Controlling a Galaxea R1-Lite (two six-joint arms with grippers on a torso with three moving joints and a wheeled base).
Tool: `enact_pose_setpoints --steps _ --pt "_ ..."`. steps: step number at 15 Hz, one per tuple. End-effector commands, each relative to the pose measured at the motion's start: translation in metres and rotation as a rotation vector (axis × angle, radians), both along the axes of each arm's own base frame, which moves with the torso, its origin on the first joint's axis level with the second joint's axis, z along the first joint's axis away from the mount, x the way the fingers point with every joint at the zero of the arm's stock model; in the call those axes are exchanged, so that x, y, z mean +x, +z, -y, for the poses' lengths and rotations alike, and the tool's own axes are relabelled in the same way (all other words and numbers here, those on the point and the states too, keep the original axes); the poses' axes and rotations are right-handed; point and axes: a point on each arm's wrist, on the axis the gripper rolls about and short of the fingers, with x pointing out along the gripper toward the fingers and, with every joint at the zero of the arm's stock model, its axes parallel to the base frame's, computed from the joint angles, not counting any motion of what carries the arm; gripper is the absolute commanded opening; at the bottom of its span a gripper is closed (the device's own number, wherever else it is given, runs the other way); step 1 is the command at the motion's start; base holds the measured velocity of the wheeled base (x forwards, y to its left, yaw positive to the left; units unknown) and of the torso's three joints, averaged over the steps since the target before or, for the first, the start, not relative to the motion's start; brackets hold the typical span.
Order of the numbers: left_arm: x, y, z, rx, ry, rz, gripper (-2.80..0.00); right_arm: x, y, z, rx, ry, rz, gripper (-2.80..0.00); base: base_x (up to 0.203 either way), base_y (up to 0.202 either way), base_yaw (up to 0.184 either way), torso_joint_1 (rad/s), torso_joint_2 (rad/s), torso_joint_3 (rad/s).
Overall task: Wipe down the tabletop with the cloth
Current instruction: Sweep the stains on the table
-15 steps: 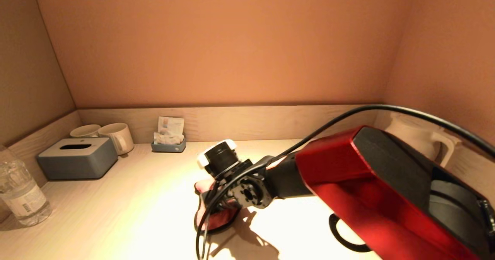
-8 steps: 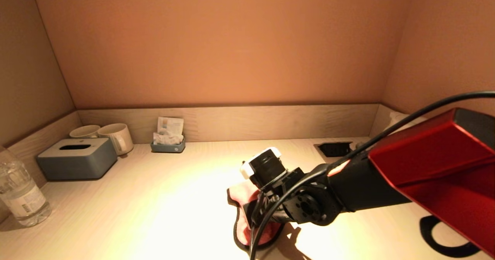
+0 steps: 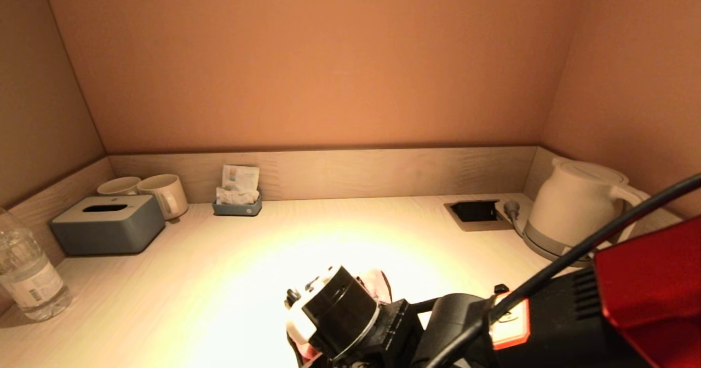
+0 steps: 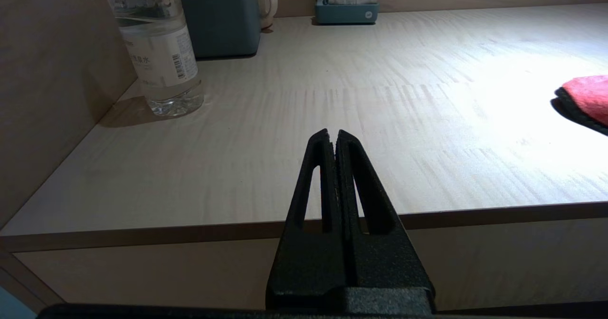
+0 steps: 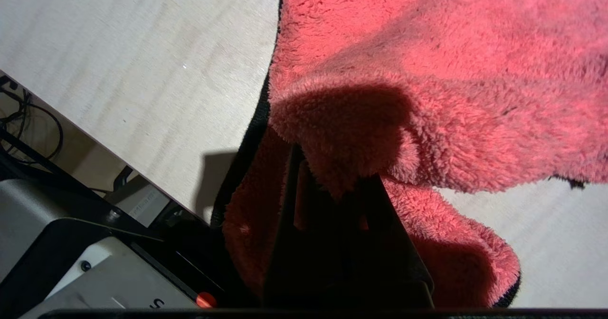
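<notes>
A fluffy pink cloth [image 5: 427,62] with a dark hem lies on the pale wooden tabletop [image 3: 219,280] near its front edge. In the head view only a corner of the cloth [image 3: 375,280] shows behind my right wrist. My right gripper [image 5: 332,186] is shut on a fold of the cloth, and the pile covers its fingertips. The cloth's edge also shows in the left wrist view [image 4: 586,96]. My left gripper [image 4: 332,136] is shut and empty, parked in front of the table's front edge, out of the head view.
A water bottle [image 3: 24,280] stands at the front left. A grey tissue box [image 3: 107,223], two mugs [image 3: 161,193] and a sachet holder [image 3: 238,195] stand at the back left. A white kettle [image 3: 575,209] and a socket recess [image 3: 476,212] are at the back right.
My right arm has drawn the cloth to the right and then back toward the table's front edge. The kettle and socket recess have come into view. The left arm has not moved.
</notes>
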Motion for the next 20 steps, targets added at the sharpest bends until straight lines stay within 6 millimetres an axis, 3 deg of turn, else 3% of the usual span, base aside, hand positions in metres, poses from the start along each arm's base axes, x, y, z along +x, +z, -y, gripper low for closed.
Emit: enact_pose_setpoints --steps 1,6,10,12,15,18,20 --pt "0.000 0.000 0.000 0.000 -0.001 -0.001 -2.80 0.007 -0.012 -0.022 -0.003 0.016 0.000 -2.80 0.000 0.000 0.000 0.000 0.00 0.000" --pt "0.000 0.000 0.000 0.000 -0.001 0.001 -2.80 0.044 -0.013 -0.085 0.052 0.023 0.044 -2.80 0.000 0.000 0.000 0.000 0.00 0.000" --pt "0.000 0.000 0.000 0.000 -0.001 -0.001 -2.80 0.053 -0.035 -0.106 0.002 0.051 0.033 -2.80 0.000 0.000 0.000 0.000 0.00 0.000" --pt "0.000 0.000 0.000 0.000 -0.001 -0.001 -2.80 0.046 -0.044 -0.112 -0.016 0.076 0.026 -2.80 0.000 0.000 0.000 0.000 0.00 0.000" --pt "0.000 0.000 0.000 0.000 -0.002 -0.001 -2.80 0.047 -0.046 -0.112 -0.018 0.066 0.021 -2.80 0.000 0.000 0.000 0.000 0.00 0.000" --pt "0.000 0.000 0.000 0.000 -0.001 -0.001 -2.80 0.057 -0.037 -0.087 -0.031 -0.015 0.018 -2.80 0.000 0.000 0.000 0.000 0.00 0.000" --pt "0.000 0.000 0.000 0.000 -0.001 -0.001 -2.80 0.059 -0.026 -0.061 -0.041 -0.065 0.013 -2.80 0.000 0.000 0.000 0.000 0.00 0.000"
